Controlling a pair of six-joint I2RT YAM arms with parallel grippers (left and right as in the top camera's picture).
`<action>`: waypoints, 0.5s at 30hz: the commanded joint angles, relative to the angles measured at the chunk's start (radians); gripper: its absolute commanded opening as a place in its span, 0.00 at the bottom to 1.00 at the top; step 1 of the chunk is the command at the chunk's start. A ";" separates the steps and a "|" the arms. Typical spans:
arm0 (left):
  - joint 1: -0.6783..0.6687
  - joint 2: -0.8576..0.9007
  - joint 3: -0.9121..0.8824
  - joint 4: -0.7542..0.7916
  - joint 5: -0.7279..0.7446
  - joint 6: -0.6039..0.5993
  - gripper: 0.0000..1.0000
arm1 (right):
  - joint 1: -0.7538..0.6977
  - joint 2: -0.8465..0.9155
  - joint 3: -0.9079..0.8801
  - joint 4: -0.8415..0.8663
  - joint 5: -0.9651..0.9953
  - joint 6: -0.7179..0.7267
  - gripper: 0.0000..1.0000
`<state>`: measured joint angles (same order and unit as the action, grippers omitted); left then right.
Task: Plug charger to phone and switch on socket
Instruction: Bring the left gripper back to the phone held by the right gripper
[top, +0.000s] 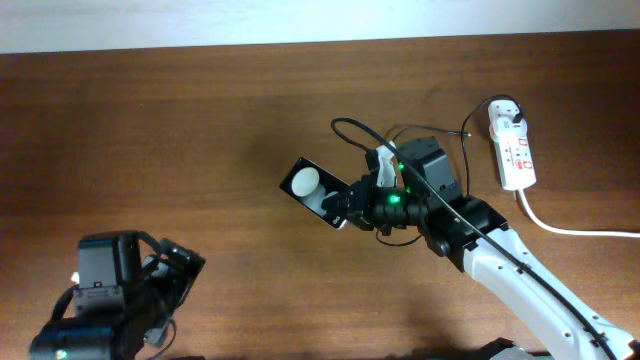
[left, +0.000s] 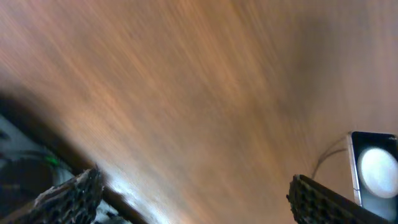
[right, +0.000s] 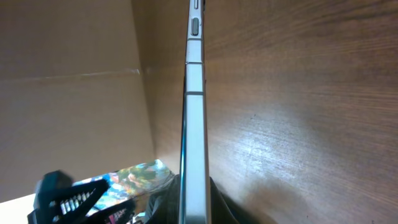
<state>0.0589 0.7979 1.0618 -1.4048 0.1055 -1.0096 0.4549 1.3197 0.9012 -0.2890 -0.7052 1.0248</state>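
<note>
**Overhead:** Right pincer (top: 345, 207) gripped phone (top: 308, 184). Slab appeared tilted up off tabletop (top: 150, 120), probably to expose port end for connector. Right arm reached in from lower right. Charger (top: 350, 126) cable looped just behind wrist, socket (top: 513, 150) near right edge. Left pincer (top: 178, 268) raised at lower left, well apart.

**Left wrist:** Blurred. Fingers (left: 71, 196) spread wide, nothing between.

**Right wrist:** Phone edge-on, clamped at near end.

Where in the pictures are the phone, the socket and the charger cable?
phone (top: 308, 183): overhead view, on its large white round spot.
socket (top: 515, 152): overhead view, on the middle of its white body.
charger cable (top: 342, 122): overhead view, on the thin black cord between the socket and the right wrist.
</note>
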 joint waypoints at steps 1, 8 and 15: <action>0.005 -0.001 -0.108 0.098 0.219 -0.128 0.99 | -0.001 -0.006 0.011 -0.008 -0.052 0.006 0.04; 0.005 0.068 -0.254 0.245 0.434 -0.304 0.99 | -0.004 -0.006 0.011 -0.103 -0.051 0.106 0.04; 0.005 0.156 -0.254 0.370 0.498 -0.382 0.99 | -0.002 -0.006 0.011 -0.101 -0.068 0.251 0.04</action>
<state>0.0586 0.9260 0.8146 -1.1126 0.5709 -1.3231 0.4549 1.3197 0.9012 -0.3977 -0.7284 1.2125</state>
